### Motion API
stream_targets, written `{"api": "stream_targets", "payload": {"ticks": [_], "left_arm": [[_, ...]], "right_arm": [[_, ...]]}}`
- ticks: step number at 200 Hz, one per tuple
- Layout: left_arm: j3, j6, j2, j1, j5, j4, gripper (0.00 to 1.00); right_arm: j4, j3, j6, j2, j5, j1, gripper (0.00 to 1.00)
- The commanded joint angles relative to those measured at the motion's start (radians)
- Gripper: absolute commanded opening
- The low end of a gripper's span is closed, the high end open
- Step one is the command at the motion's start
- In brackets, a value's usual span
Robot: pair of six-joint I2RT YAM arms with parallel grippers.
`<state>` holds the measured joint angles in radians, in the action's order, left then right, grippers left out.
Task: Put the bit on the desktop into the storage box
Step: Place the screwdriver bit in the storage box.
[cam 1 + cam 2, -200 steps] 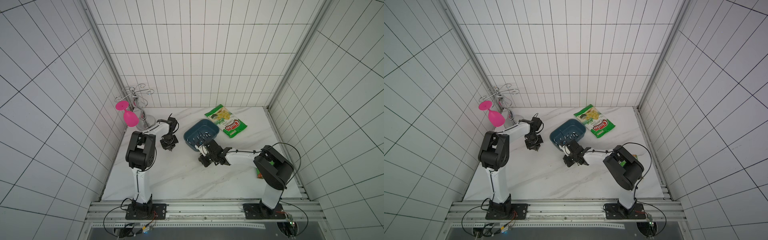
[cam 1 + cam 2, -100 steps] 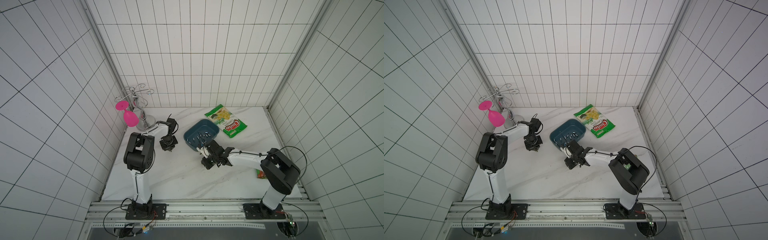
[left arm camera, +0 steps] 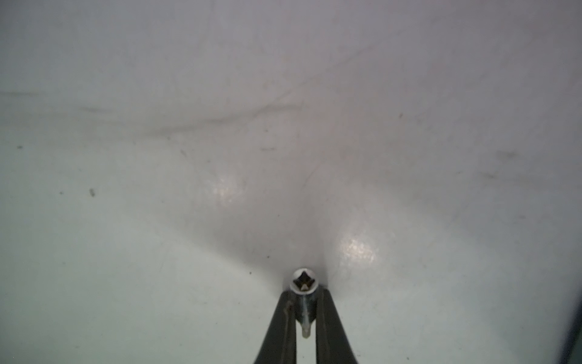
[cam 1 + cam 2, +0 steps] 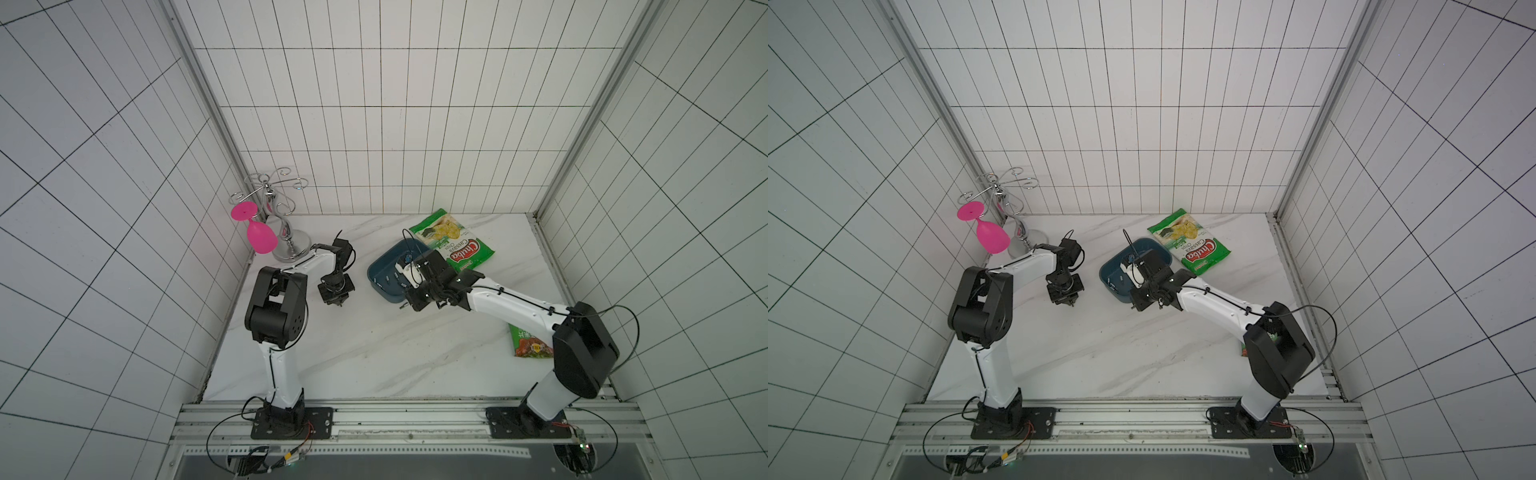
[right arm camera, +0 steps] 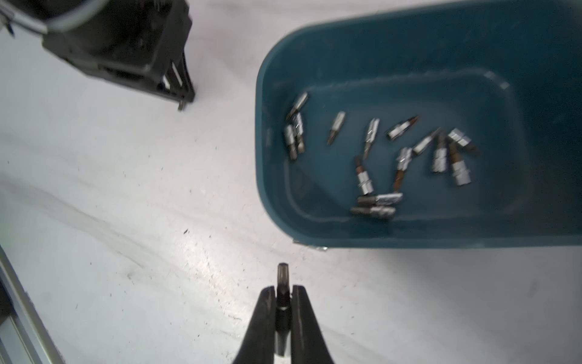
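The left fingers [image 3: 288,305] are clenched on a silver bit [image 3: 304,280] over bare bench [image 3: 157,220], between the blue box [image 5: 267,157] and the left edge; the right fingers [image 5: 268,302] pinch a second bit [image 5: 282,275] just outside the box's front wall, seemingly off the surface; the box, mid-bench nearer the back edge, holds loose bits [image 5: 365,182].

Robot lab cell: white tiled walls [image 4: 374,124], aluminium mounting rail [image 4: 415,420], marble-look desktop [image 4: 374,353].
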<state>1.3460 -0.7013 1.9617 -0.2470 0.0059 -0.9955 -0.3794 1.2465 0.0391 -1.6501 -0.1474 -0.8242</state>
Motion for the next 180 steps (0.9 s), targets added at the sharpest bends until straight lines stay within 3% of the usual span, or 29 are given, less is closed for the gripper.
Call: {"api": "stream_targets", "payload": {"ticks": [1,47,80,135,180], "left_arm": [[-0.006,-0.009,-0.044,-0.004,0.007,-0.024,0.00],[0.013,-0.007,-0.070,-0.006,0.004,-0.046,0.00],[0.022,-0.005,-0.106,-0.010,0.003,-0.064,0.00],[0.140,-0.013,-0.150,-0.045,0.017,-0.126,0.00],[0.332,-0.020,-0.088,-0.102,0.030,-0.183,0.00]], "right_arm": [[-0.077,0.135,-0.064,-0.084,0.005,0.046,0.00],[-0.167,0.434,-0.079,-0.363,-0.057,0.133,0.00],[-0.214,0.564,-0.096,-0.489,-0.063,0.170,0.00],[-0.242,0.607,-0.127,-0.559,-0.045,0.192,0.00],[-0.231,0.591,-0.105,-0.520,-0.051,0.195,0.00]]}}
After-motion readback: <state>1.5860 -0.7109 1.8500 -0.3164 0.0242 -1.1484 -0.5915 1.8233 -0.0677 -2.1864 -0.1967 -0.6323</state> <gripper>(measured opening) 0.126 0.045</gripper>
